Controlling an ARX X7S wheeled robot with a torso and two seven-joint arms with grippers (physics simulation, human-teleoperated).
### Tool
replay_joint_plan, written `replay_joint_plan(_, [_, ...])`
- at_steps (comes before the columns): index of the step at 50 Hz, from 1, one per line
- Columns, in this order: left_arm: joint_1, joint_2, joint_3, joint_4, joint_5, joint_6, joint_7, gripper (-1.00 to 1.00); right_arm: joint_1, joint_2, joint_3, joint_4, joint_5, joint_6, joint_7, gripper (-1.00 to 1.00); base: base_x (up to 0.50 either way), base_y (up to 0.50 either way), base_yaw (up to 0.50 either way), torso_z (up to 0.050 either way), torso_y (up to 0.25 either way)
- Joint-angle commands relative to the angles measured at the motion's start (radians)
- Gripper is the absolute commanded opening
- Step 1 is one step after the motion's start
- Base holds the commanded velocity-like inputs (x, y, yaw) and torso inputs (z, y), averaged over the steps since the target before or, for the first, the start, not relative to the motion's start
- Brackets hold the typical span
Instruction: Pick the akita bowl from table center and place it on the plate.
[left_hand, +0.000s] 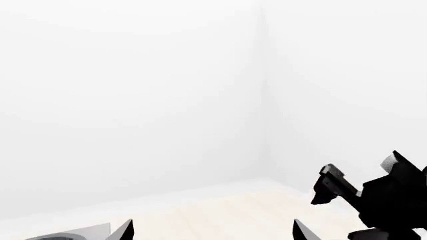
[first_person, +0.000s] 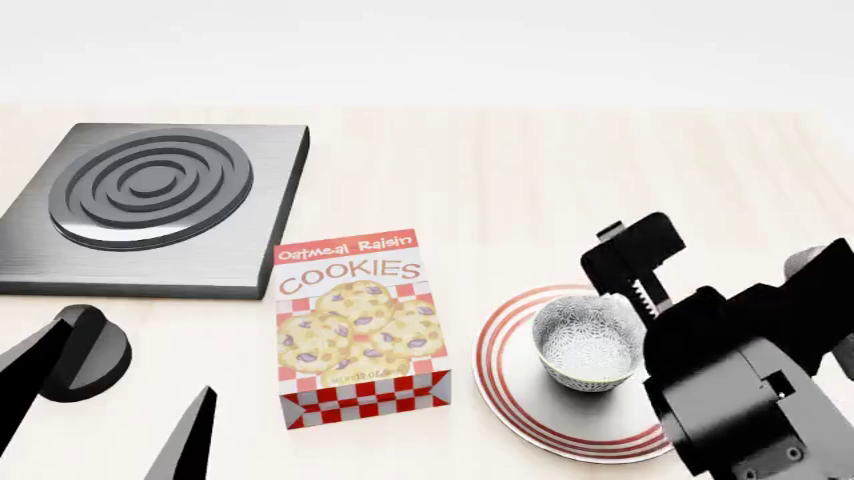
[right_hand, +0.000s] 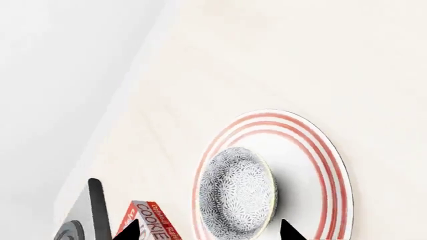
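Your akita bowl (first_person: 587, 346) sits upright on the plate (first_person: 514, 400), resting on the plate's white centre inside the red rings. In the head view it lies toward the plate's far right part, with bare plate showing to its left and in front of it. The right wrist view shows the same thing from above: the speckled bowl (right_hand: 235, 191) on the plate (right_hand: 313, 165), with a soft shadow beside it.

Your right gripper (right_hand: 208, 231) has nothing in it. Its two dark fingertips (right_hand: 128, 232) stand wide apart at the edge of the right wrist view, one on each side of the bowl and clear of it (the head view shows the right arm's black body hanging above the plate's right edge and hiding that part of the rim).

Your left gripper (left_hand: 212, 231) is also spread wide and holds nothing; only its two fingertips (left_hand: 124, 231) show, against the pale table and white walls. In the head view the left gripper (first_person: 114, 400) hangs low at the left.

An Oatmeal Raisin cookies box (first_person: 358, 326) lies just beside the plate, on its left. A dark hob plate with concentric rings (first_person: 151, 203) lies farther back on the left of the light wooden table (first_person: 534, 180).
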Motion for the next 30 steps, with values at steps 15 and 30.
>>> replay_joint_plan(15, [-0.035, 0.037, -0.02, -0.026, 0.014, -0.09, -0.072, 1.0, -0.326, 0.264, -0.395, -0.658, -0.896, 0.025, -0.289, 1.0, 0.0, 0.0, 0.0, 0.0, 0.0])
replay_joint_plan(30, [-0.049, 0.044, 0.005, -0.022, 0.1, -0.142, -0.128, 1.0, -0.536, 0.326, -0.598, -0.715, -1.194, -0.16, -0.329, 1.0, 0.0, 0.0, 0.0, 0.0, 0.0])
